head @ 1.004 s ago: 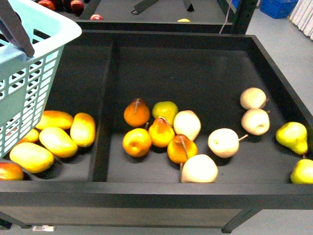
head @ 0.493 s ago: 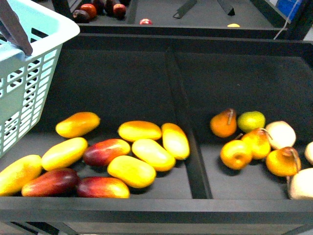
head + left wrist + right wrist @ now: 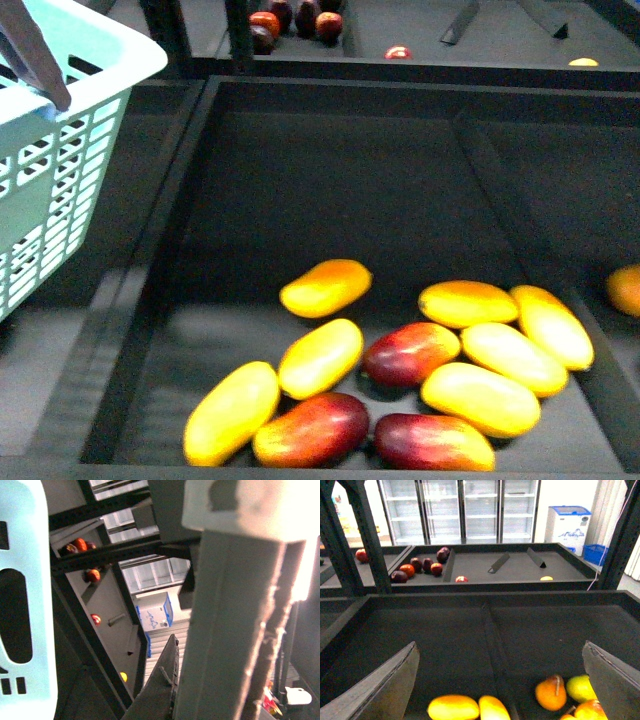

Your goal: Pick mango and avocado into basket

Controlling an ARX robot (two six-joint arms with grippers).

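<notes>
right end effector [image 3: 500,645] spread wide, poised over bin [image 3: 150,300] for a yellow mango [image 3: 320,357] | basket [image 3: 60,150] held high, clear | left end effector [image 3: 172,690] grip: cannot tell

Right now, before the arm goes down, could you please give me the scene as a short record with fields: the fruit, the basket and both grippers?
basket: light blue, far left of the front view, partly cut off
yellow mangoes: seven, lying in the near bin
red-and-yellow fruits: three, oblong, among the mangoes
avocado: not visible in any view
right gripper: open, holds nothing, over the bin
left gripper: open or shut cannot be told; a grey bar fills its view
</notes>
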